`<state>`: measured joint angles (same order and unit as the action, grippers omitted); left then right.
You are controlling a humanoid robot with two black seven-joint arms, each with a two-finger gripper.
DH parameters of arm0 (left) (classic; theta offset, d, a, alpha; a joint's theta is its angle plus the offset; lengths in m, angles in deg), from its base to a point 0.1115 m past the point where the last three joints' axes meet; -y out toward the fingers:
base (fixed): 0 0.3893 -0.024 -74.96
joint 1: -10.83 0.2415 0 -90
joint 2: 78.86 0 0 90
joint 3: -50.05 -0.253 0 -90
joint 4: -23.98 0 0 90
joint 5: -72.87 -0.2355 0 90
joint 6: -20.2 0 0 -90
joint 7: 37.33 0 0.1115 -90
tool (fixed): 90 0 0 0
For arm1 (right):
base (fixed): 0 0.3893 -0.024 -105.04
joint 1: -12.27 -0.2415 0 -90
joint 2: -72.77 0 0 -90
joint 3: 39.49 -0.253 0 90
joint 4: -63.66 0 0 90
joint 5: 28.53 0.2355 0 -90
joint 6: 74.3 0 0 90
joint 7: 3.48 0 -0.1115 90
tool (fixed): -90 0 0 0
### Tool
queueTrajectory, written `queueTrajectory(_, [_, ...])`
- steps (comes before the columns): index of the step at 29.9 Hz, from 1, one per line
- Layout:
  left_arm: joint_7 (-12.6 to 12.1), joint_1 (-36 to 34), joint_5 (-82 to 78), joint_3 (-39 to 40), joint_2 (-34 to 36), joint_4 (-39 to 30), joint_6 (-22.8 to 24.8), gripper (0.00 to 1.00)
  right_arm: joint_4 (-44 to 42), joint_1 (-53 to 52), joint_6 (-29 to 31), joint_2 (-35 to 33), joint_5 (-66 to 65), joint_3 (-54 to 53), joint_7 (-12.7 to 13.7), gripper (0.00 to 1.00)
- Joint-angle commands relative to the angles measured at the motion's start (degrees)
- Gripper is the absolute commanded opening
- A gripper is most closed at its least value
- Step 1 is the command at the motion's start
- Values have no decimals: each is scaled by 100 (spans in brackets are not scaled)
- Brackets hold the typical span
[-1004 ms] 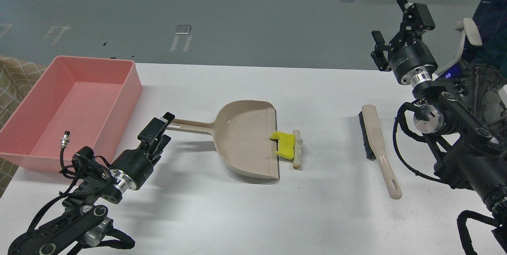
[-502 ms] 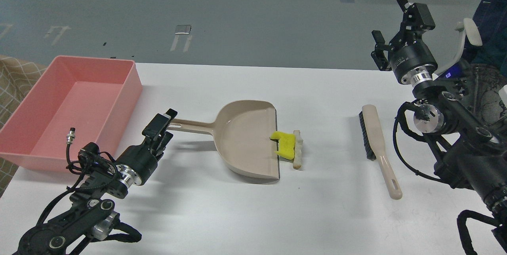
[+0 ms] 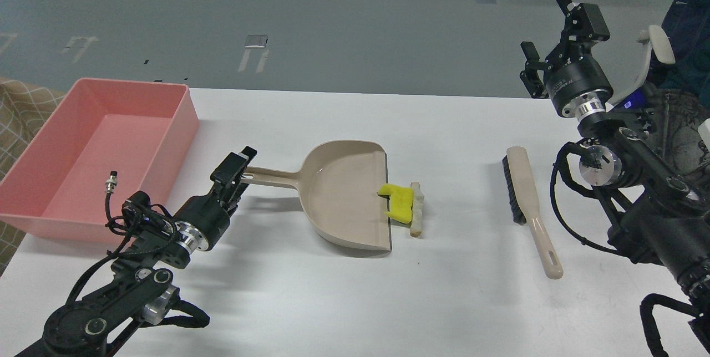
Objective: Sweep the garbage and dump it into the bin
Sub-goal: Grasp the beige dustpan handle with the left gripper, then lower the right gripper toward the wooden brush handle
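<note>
Reaching low from left, left gripper [image 3: 239, 167] at end of dustpan [image 3: 338, 196] handle, fingers still mostly open; grip on it unclear. Right gripper [image 3: 549, 41] raised off table [image 3: 444, 290], spread wide. Yellow chunk [image 3: 400, 204], bread slice [image 3: 417, 209] at dustpan lip. Pink bin [image 3: 33, 210] far left. Brush [image 3: 527, 202] beside right arm.

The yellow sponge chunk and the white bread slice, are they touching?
Touching. The head view shows the yellow sponge chunk pressed against the white bread slice, with no gap between them at the dustpan lip.
</note>
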<state>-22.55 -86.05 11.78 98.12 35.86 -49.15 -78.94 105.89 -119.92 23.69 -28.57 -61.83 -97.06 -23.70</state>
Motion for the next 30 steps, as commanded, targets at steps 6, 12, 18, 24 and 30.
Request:
queueTrajectory(6, [-72,-33,0,-35,-28,-9,27,67,-4,-9,0,0,0,9,1,100])
queueTrajectory(12, [-116,-25,27,-35,-28,-53,44,56,-4,-9,0,0,0,9,9,100])
queueTrajectory(18, [-107,-16,88,-35,-28,-53,35,42,-4,-9,0,0,0,9,1,100])
queueTrajectory(24, [-98,-7,53,-35,-28,-44,44,0,-4,-9,0,0,0,9,9,100])
queueTrajectory(30, [-98,-42,27,-44,-11,-53,44,0,5,-17,9,-8,0,9,44,100])
